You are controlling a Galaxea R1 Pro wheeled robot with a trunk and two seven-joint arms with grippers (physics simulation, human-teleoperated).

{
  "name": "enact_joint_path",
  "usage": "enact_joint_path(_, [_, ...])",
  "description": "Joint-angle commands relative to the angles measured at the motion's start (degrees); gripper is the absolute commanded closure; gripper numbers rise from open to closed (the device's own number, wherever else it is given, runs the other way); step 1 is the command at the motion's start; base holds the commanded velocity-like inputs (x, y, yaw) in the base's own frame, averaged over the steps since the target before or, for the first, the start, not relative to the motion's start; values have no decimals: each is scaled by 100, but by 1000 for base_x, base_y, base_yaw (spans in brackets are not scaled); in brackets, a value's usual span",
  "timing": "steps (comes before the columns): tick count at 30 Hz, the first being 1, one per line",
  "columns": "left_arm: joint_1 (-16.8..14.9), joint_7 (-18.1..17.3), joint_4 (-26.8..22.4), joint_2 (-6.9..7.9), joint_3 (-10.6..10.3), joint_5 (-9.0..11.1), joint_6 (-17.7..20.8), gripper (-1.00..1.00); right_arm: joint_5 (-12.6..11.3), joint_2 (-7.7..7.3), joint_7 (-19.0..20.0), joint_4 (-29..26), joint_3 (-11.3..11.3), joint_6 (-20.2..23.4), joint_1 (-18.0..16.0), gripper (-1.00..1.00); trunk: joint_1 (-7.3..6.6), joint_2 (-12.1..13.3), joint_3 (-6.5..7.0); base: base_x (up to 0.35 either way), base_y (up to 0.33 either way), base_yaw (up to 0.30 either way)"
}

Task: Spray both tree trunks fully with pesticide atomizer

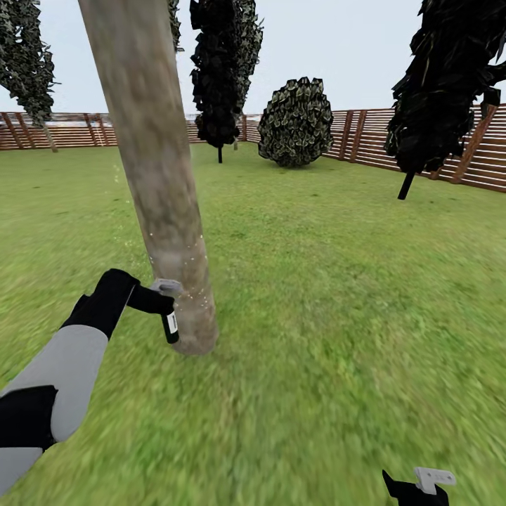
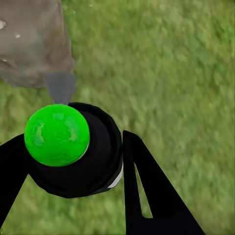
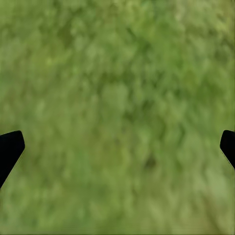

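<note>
Left pincer (image 1: 163,302) with atomizer (image 1: 171,325) beside trunk (image 1: 158,176).

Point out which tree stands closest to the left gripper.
The thick leaning grey-beige trunk, right beside the left gripper holding the atomizer; the dark slim trees stand far back by the fence.

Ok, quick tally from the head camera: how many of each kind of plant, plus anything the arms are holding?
Thick leaning tree trunk: 1
Slim dark cypress-like trees: 3
Round bush: 1
Pesticide atomizer, held in the left gripper beside the trunk's base: 1
Right gripper, low over grass, fingers apart: holding 0
Total: 6 things
</note>
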Motion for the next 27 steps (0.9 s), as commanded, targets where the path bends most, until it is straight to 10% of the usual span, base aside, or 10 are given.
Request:
enact_joint_path(1, [-12, 3, 0, 9, 0, 14, 8, 100, 0, 0, 0, 0, 0, 0, 0, -100, 0, 0, 0, 90, 0, 0])
enact_joint_path(14, [37, -4, 3, 569, -5, 44, -5, 100, 8, 1, 0, 0, 0, 0, 0, -100, 0, 0, 0, 9, 0, 0])
enact_joint_path(23, [54, -5, 17, -128, -25, 60, -7, 100, 5, 1, 0, 0, 0, 0, 0, -100, 0, 0, 0, 0, 0, 0])
enact_joint_path(27, [55, -5, 17, -213, -26, 55, -7, 100, 1, 1, 0, 0, 0, 0, 0, -100, 0, 0, 0, 0, 0, 0])
